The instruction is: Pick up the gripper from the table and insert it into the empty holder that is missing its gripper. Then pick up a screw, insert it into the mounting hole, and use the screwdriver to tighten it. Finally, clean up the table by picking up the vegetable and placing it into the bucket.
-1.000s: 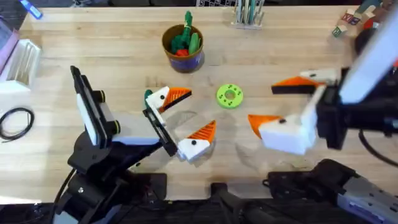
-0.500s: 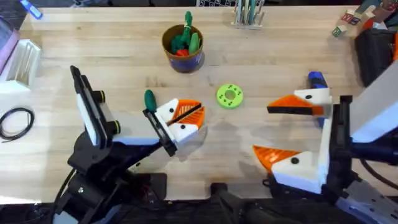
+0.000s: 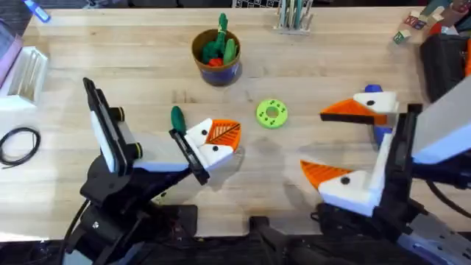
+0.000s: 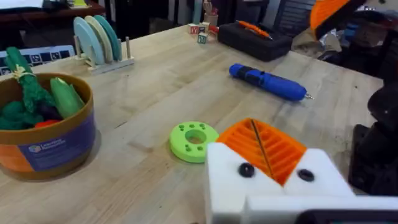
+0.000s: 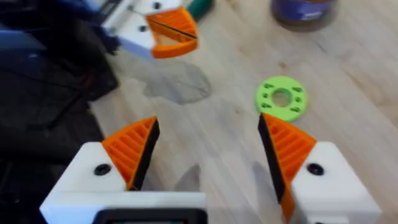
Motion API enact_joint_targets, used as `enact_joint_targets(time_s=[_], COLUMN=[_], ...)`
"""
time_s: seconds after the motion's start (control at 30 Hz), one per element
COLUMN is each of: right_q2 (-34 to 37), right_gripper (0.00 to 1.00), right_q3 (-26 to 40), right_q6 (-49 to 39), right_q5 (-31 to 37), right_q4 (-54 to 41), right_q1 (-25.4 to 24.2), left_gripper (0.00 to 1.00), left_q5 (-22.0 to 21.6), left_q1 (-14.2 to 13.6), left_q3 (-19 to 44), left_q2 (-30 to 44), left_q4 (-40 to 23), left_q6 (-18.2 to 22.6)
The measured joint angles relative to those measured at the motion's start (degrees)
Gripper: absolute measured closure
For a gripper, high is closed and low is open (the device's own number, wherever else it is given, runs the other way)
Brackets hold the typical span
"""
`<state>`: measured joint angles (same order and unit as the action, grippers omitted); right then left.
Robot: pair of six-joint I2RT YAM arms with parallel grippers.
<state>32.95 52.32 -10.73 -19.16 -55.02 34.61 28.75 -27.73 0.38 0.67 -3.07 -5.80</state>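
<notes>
My left gripper [image 3: 221, 138] is shut, its two orange ribbed pads pressed together with nothing between them [image 4: 260, 140]. The dark-green vegetable [image 3: 176, 116] lies on the table just behind it, touching nothing. The bucket [image 3: 237, 70], blue-purple with a brown rim, stands at the back with toy vegetables inside. My right gripper [image 3: 312, 140] hangs open over the right side [image 5: 208, 124], holding nothing. The blue screwdriver [image 4: 267, 82] lies behind the right gripper's far finger [image 3: 357, 109]. A loose gripper, an empty holder and a screw are out of view; all white mounts carry orange fingers.
A light-green disc [image 3: 271, 112] with holes lies between the two grippers. A white rack [image 3: 26, 73] and a black cable [image 3: 18, 143] sit at the left. A rack of plates [image 3: 293, 16] and a black case [image 3: 441, 55] stand at the back right.
My left gripper has closed from open to shut beside the vegetable. The right arm drew back toward the front right, uncovering the screwdriver.
</notes>
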Motion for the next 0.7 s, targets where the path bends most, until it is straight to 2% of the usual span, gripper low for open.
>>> enact_joint_targets(time_s=[0.13, 0.27, 0.5, 0.7], right_q2=[2.7, 8.9, 24.2, 31.8], right_gripper=[0.022, 0.022, 0.021, 0.021], right_q3=[0.0, 0.0, 0.0, 0.0], right_q6=[0.4, 1.5, 2.2, 1.9], right_q5=[7.2, 15.2, 21.6, 23.0], right_q4=[-0.1, 0.4, 6.8, 14.8], right_q1=[-1.3, -6.7, -25.1, -39.0], left_gripper=[0.995, 0.995, 0.996, 0.996], left_q5=[0.0, 0.0, 0.0, 0.0], left_q1=[0.0, 0.0, 0.0, 0.0], left_q3=[0.0, 0.0, 0.0, 0.0], left_q2=[0.0, 0.0, 0.0, 0.0], left_q4=[0.0, 0.0, 0.0, 0.0], left_q6=[0.0, 0.0, 0.0, 0.0])
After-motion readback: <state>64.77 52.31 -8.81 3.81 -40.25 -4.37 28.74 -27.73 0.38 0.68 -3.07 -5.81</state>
